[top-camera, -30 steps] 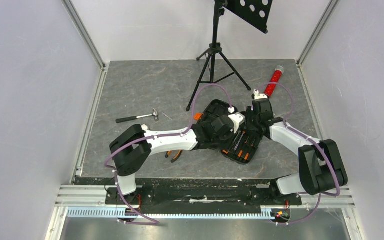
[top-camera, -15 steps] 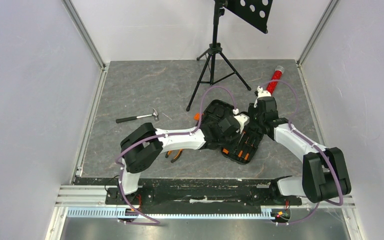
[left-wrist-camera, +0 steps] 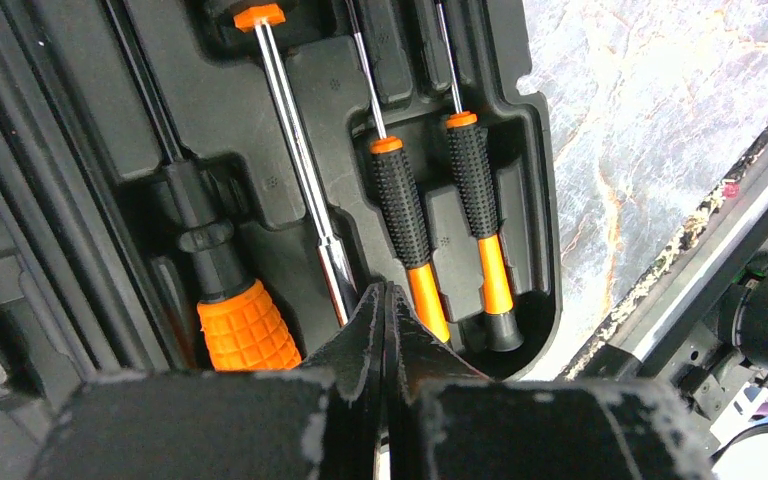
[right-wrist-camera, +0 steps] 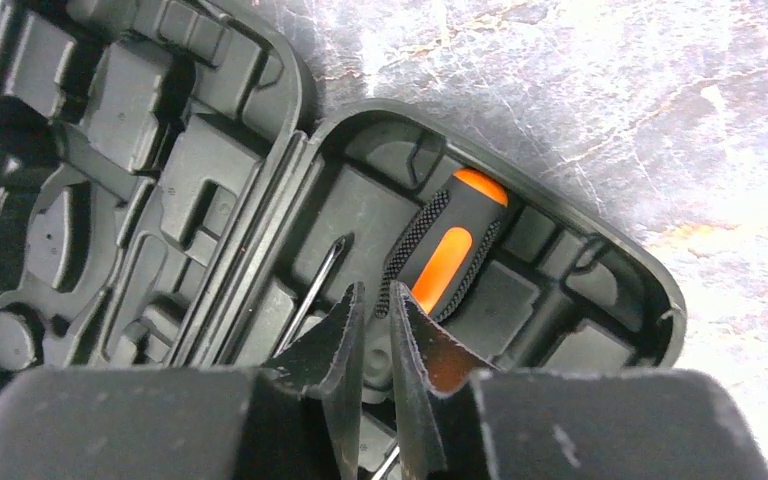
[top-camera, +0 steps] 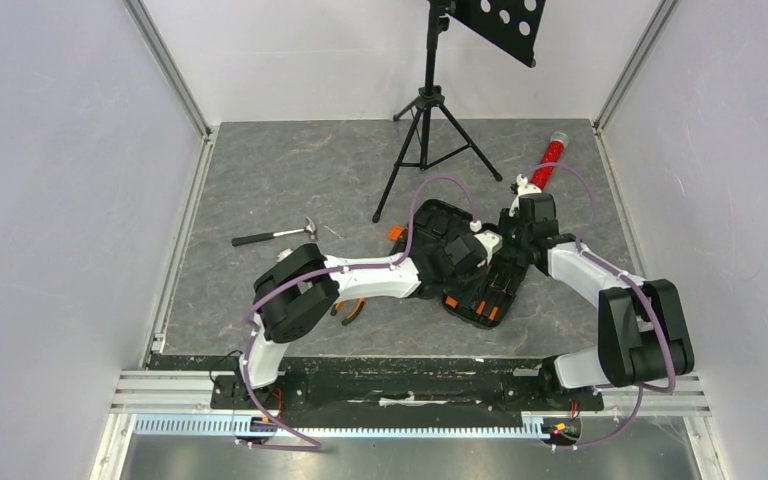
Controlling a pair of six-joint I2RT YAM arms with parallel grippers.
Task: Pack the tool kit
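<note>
- Since the earlier frames the left arm's elbow has swung rightward. This carries the left hand (left-wrist-camera: 382,300) farther across the tool kit (top-camera: 428,214). The right arm has shifted only slightly.
- Pliers (top-camera: 350,310) lie on the worktop (top-camera: 280,170) nearest the arm bases, outside the case.
- The kit lies open mid-worktop. The left hand, fingers pressed fully together and gripping nothing, hangs above seated slim screwdrivers (left-wrist-camera: 405,215).
- Right hand (right-wrist-camera: 372,300): fingers a slit apart over a black-and-orange screwdriver (right-wrist-camera: 447,252) in its recess. Whether they pinch its shaft cannot be told.
- Hammer (top-camera: 278,235) lies farther left, well apart from the case.
- Judgement: packing is partway, with hammer and pliers still to go in.
</note>
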